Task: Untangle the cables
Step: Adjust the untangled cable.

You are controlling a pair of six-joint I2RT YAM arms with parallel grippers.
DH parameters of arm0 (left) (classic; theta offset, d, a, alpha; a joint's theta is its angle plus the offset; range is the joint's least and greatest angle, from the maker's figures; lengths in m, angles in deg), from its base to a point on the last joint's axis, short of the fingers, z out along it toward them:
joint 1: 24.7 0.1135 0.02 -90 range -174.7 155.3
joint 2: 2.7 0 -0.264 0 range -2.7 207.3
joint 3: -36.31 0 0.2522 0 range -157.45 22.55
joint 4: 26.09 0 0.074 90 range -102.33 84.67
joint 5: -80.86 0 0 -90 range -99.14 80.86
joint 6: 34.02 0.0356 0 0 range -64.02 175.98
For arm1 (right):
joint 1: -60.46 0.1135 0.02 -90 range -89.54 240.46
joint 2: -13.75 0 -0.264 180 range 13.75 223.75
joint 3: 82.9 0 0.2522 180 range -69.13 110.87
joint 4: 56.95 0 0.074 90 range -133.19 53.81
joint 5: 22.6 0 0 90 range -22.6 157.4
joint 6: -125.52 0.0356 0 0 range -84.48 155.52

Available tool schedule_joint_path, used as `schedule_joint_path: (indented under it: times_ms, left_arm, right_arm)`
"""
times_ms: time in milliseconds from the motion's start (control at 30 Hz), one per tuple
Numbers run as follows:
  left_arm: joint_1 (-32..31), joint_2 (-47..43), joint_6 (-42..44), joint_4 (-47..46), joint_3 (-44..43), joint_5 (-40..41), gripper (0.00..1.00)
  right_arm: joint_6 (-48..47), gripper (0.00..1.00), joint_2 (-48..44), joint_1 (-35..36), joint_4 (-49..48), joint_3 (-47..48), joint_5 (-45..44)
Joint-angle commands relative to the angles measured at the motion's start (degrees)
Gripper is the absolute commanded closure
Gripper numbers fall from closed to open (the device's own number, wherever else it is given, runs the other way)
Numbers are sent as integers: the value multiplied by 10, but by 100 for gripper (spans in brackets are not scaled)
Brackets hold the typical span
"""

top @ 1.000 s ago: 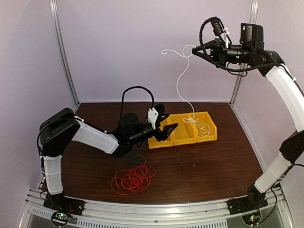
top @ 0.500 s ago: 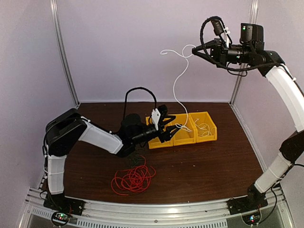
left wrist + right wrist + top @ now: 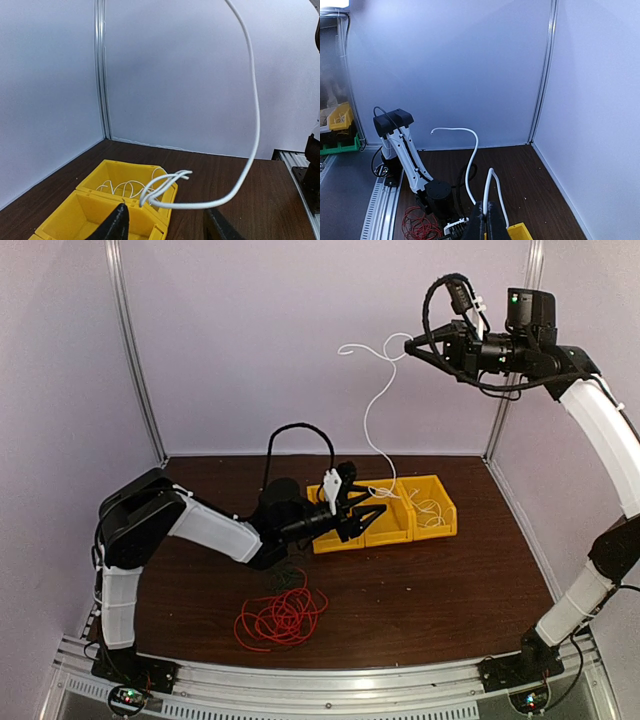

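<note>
High on the right, my right gripper is shut on the white cable. The cable hangs down to a bundle of loops over the yellow bins. More white loops lie in the right-hand bin. My left gripper hovers over the bins, open. The white cable passes between its fingertips without being pinched. The red cable lies coiled on the table at the front. The black cable shows only partly under my left arm.
Three yellow bins stand in a row at the middle back of the dark wooden table. Pale walls with metal corner posts close in the back and sides. An aluminium rail runs along the near edge.
My left gripper has moved right over the bins to the hanging white cable, its jaws narrowing. The cable's lower loops now hang at the fingertips. The right arm has not moved.
</note>
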Motion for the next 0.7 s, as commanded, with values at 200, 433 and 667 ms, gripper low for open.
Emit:
schedule_joint_path:
  times_ms: [200,433,667]
  left_arm:
    - [-3,3,-16,-21,-16,4,47]
    - [-3,25,-32,-7,-55,22,59]
    - [-3,43,-39,0,-74,31,72]
  right_arm:
    - [-6,100,3,-3,2,15,16]
    - [4,100,3,-3,-4,15,31]
    - [10,100,1,-2,-7,16,39]
